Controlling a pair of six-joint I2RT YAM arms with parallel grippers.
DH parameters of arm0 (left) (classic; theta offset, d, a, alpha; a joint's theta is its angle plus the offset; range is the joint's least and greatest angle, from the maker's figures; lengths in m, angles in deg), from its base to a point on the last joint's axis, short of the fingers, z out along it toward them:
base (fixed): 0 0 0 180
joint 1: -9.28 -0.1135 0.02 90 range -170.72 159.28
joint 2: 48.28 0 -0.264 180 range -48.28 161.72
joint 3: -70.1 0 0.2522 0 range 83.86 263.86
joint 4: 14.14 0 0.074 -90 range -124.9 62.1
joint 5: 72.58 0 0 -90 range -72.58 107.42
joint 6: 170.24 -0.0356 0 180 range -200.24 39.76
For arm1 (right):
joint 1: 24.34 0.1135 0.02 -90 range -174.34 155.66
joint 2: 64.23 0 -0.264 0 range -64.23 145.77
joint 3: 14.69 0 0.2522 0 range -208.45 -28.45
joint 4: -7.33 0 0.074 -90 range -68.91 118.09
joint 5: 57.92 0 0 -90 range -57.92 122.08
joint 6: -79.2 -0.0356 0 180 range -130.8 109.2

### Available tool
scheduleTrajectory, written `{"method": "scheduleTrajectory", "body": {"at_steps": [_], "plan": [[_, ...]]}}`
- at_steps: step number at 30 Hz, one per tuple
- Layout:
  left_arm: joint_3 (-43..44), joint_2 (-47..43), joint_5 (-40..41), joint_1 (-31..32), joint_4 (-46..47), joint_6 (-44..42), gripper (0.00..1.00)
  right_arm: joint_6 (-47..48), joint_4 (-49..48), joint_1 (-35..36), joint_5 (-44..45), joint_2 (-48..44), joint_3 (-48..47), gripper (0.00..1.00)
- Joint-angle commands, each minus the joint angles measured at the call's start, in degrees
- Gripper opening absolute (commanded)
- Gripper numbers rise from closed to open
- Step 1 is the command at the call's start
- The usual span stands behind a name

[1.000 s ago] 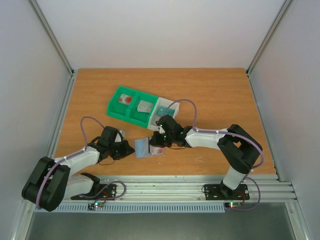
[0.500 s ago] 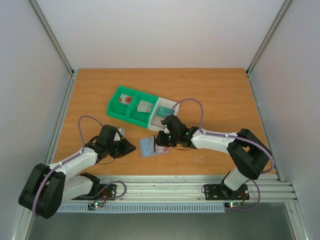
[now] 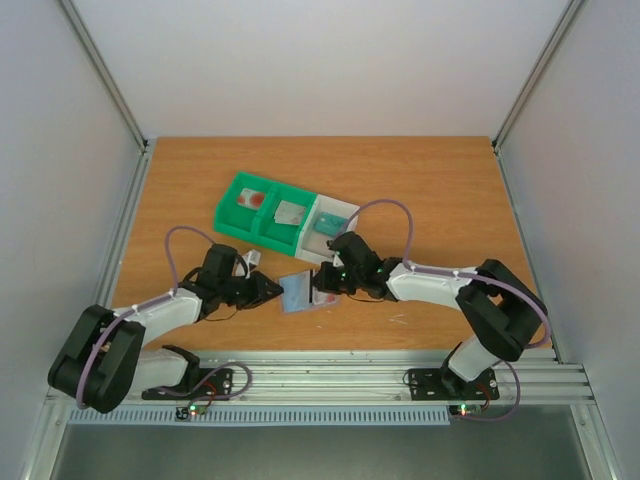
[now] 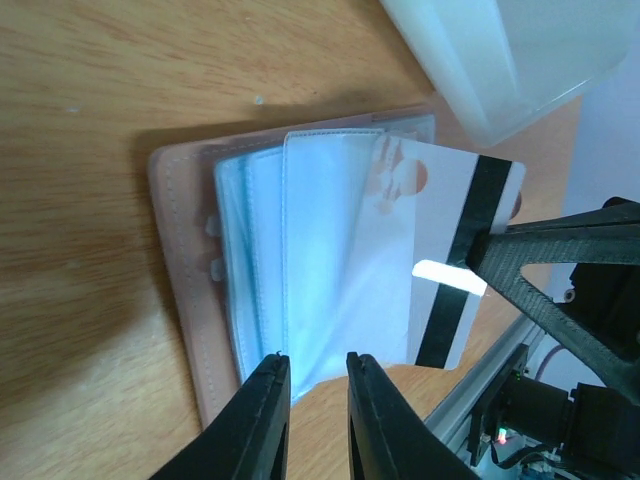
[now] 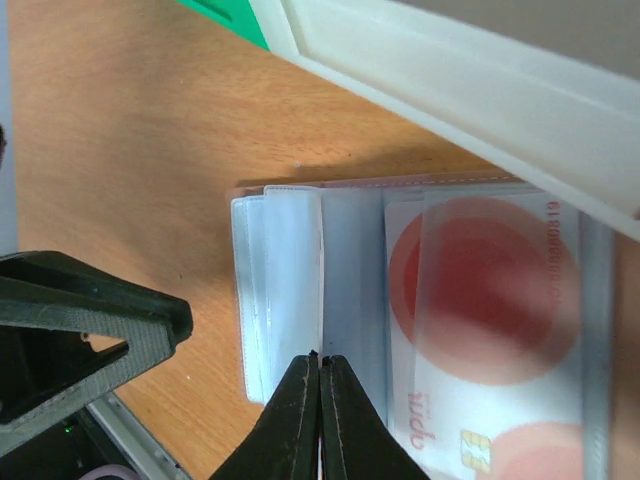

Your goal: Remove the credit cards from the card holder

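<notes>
Left wrist: card holder lies before the end effector, perhaps touching.

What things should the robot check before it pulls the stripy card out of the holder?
1. The card holder lies open on the table: ok.
2. The striped card pokes partway out of its clear sleeve: ok.
3. The right gripper is shut: ok.
4. The right gripper really pinches the striped card: cannot tell.
5. The left gripper clamps the card holder steady: not ok, its fingers stand apart at the sleeve's edge.
6. The tray is out of the way: ok, bare table shows between it and the card holder.
</notes>
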Motion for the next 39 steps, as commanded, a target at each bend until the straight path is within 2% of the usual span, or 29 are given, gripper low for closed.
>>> {"method": "scheduleTrajectory", "body": {"at_steps": [1, 5, 10, 14, 21, 24, 27, 31, 37, 39], "plan": [[1.7, 1.8, -3.5, 0.2, 7.0, 0.8, 0.18, 1.7, 4.6, -0.7, 3.1, -4.4, 0.4, 0.01], [1.8, -1.1, -2.5, 0.2, 5.0, 1.9, 0.20, 4.5, 7.7, -0.7, 5.3, -7.3, 0.3, 0.01], [3.2, -8.0, -2.3, 0.2, -0.9, 1.9, 0.32, 8.7, 12.9, -0.7, 3.7, -9.7, -3.2, 0.01], [5.5, -15.2, 1.1, 0.2, -11.1, -2.0, 0.38, 4.6, 17.0, -0.7, 2.7, -13.1, -5.6, 0.01], [9.0, -25.0, 1.7, 0.3, -19.0, -3.7, 0.39, -2.8, 21.8, -0.7, -1.3, -16.8, -10.8, 0.01], [11.9, -28.1, 4.2, 0.3, -24.6, -6.0, 0.37, -7.4, 26.6, -0.7, -2.3, -17.2, -13.9, 0.01], [15.5, -32.1, 6.0, 0.3, -28.4, -11.2, 0.37, -13.0, 28.8, -0.7, -4.8, -17.3, -16.6, 0.01], [17.8, -38.4, 9.1, 0.4, -28.3, -17.8, 0.35, -21.3, 30.6, -0.7, -6.3, -16.9, -19.9, 0.01], [20.4, -43.8, 8.1, 0.3, -28.2, -32.9, 0.35, -28.1, 40.4, -0.7, -2.4, -14.3, -29.1, 0.01], [21.3, -45.2, 7.1, 0.3, -29.0, -38.2, 0.38, -31.3, 42.0, -0.7, -1.3, -14.2, -30.8, 0.01]]}}
